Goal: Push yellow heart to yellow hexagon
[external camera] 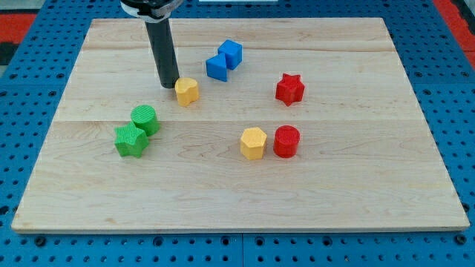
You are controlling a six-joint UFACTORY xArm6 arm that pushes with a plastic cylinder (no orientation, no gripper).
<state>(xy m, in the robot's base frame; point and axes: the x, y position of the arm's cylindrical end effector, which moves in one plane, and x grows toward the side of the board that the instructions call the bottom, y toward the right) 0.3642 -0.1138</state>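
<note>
The yellow heart [187, 90] sits in the upper middle-left of the frame, on the pale wooden tabletop [356, 185]. My tip [169, 85] stands just to its left, touching or nearly so; there is no gripper here, only a straight dark rod, so nothing opens or closes. The yellow hexagon [253, 142] lies well apart, lower and to the right, touching or nearly touching a red cylinder [286, 141] on its right.

The heart looks like a small, light, rigid plastic block with fine ribbed sides, likely to slide easily on the smooth wood and to spin if struck off-centre. I judge the best contact to be on its upper-left face, on a line through its middle toward the hexagon; its lobed outline offers little flat face, so it may twist away.

Elsewhere: a red star [289, 89] at right, two blue blocks [224, 60] touching at top centre, and a green cylinder [145, 119] against a green star [130, 140] at left.
</note>
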